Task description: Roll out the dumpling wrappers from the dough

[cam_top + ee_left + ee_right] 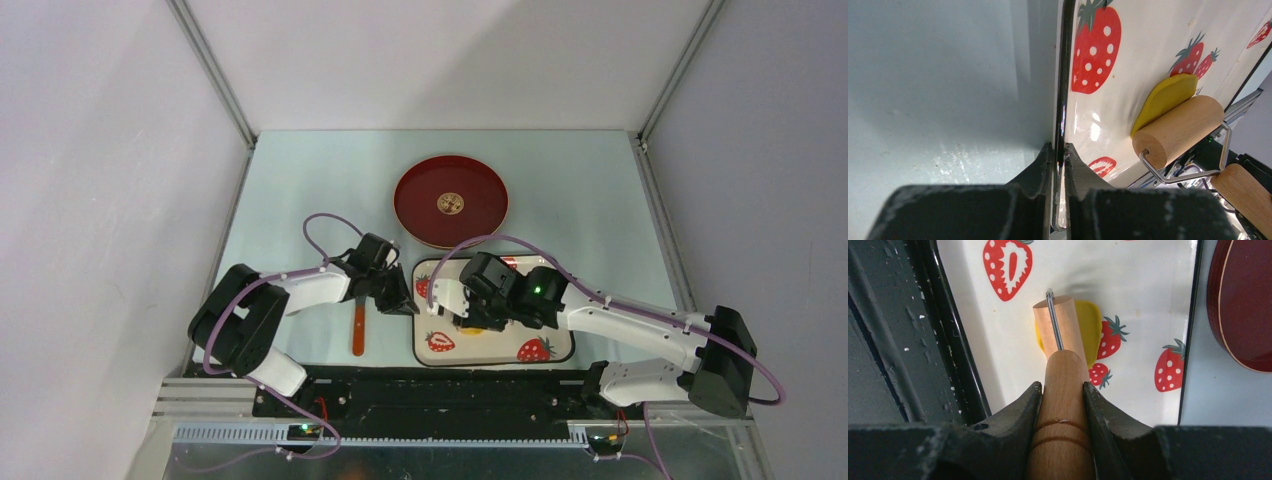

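Clamping the handle of the pale wooden wire-framed roller (pixel 1058 325), the right gripper (pixel 1062 386) presses its drum onto the bright yellow soft dough (pixel 1091 327), which lies part-flattened on the tray beneath it. The left gripper (pixel 1058 150) pinches the black rim of the white strawberry-print tray (pixel 1064 75), likely so rolling cannot shove it across the pale tabletop (pixel 300 180). Beyond sits the round red plate (pixel 485 215), presumably for finished wrappers; none shows yet.

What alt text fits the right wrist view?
The right pincer grips a wooden roller by its handle, barrel lying on the flattened yellow dough on the strawberry-print tray. A red plate edges in at right.
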